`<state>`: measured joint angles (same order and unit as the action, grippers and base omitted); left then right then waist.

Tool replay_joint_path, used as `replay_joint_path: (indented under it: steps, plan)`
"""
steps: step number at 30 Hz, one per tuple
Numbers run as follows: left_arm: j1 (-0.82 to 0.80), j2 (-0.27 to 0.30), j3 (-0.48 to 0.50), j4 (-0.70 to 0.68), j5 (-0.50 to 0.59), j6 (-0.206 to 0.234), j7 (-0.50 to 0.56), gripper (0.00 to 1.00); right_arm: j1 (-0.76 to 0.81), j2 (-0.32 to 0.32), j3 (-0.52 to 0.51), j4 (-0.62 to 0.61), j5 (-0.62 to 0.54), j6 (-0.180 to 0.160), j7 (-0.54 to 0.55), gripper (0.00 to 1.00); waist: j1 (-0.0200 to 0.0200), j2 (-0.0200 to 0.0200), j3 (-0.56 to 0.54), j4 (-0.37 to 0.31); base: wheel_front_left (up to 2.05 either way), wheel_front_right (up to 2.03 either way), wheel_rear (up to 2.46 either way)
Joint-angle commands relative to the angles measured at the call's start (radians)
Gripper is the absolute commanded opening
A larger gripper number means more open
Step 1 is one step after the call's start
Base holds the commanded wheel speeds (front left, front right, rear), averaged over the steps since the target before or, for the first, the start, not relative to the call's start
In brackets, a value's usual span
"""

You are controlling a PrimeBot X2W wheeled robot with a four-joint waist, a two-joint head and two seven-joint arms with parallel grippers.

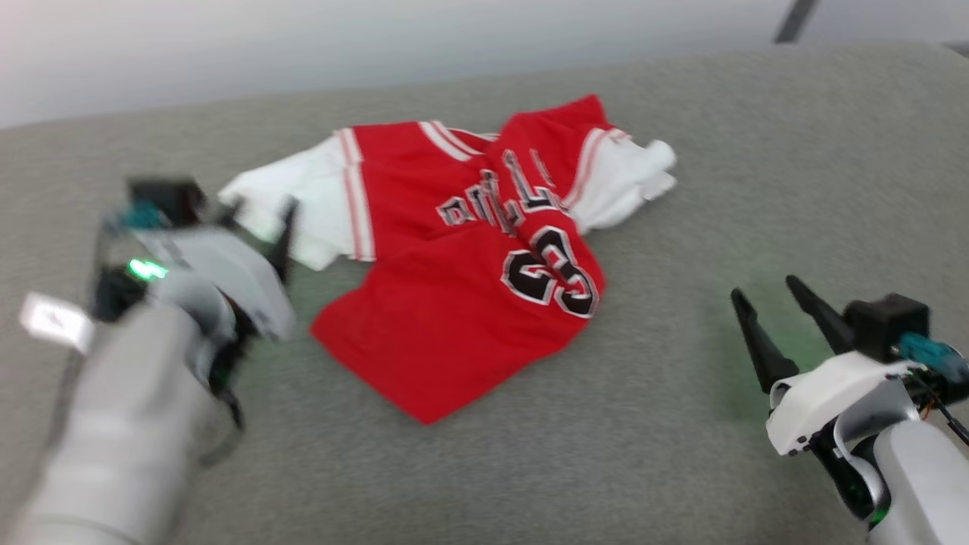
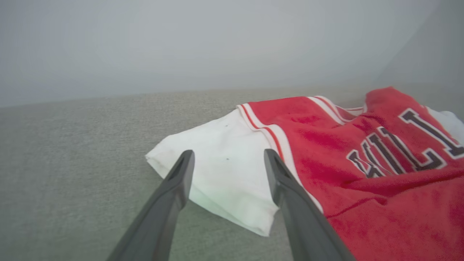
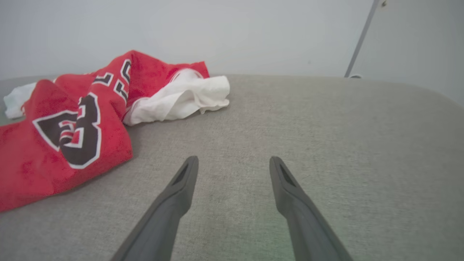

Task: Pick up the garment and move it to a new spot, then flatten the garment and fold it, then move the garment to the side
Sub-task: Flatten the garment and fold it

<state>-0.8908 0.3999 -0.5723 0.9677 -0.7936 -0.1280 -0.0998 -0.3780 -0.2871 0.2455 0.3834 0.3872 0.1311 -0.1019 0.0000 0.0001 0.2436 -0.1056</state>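
The garment (image 1: 447, 318) is a red jersey with black white-edged letters, the number 23 and white sleeves. It lies crumpled on the grey cloth surface (image 1: 681, 424), its lower part folded over. My left gripper (image 1: 257, 216), blurred, hovers at its left white sleeve (image 2: 224, 170). In the left wrist view that gripper (image 2: 228, 156) is open, its fingers spread over the sleeve's corner and holding nothing. My right gripper (image 1: 763, 288) stands open and empty over bare surface, to the right of the garment (image 3: 47, 170). Its fingers (image 3: 181, 188) point past the bunched right sleeve (image 3: 188, 96).
The grey surface's far edge (image 1: 484, 83) meets a pale wall. A dark slanted pole (image 3: 359, 43) stands behind the far right corner. Bare surface lies to the right of the garment and in front of it.
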Motion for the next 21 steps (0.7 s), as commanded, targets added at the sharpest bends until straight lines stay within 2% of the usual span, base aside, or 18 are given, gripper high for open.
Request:
replay_joint_path:
  steps: [1,4,9,14,17,21]
  plan:
    - [0.050,-0.010,-0.006,-0.025,-0.002,-0.004,-0.043,1.00,-0.025,-0.019,0.030,0.006,0.014,0.000,0.036,1.00,0.0000,-0.0001,-0.054,0.082,0.00,0.00,0.00]
    - [0.138,-0.038,-0.019,-0.087,0.015,0.008,-0.127,1.00,-0.076,-0.072,0.075,0.016,0.050,-0.001,0.129,1.00,0.0000,-0.0001,-0.061,0.142,0.00,0.00,0.00]
    - [0.269,-0.069,-0.008,-0.223,0.089,0.103,-0.165,1.00,-0.184,-0.139,0.119,0.046,0.135,-0.001,0.267,1.00,0.0000,-0.0001,-0.044,0.223,0.00,0.00,0.00]
    - [0.416,-0.082,0.066,-0.474,0.232,0.200,-0.164,1.00,-0.298,-0.191,0.150,0.146,0.243,-0.001,0.467,1.00,0.0000,-0.0001,-0.011,0.284,0.00,0.00,0.00]
    - [0.497,-0.097,0.113,-0.595,0.311,0.231,-0.164,1.00,-0.357,-0.215,0.157,0.229,0.286,-0.001,0.575,1.00,0.0000,-0.0001,-0.007,0.316,0.00,0.00,0.00]
    - [0.582,-0.114,0.162,-0.707,0.390,0.241,-0.165,1.00,-0.439,-0.229,0.157,0.344,0.300,-0.001,0.690,1.00,0.0000,-0.0001,0.007,0.346,0.00,0.00,0.00]
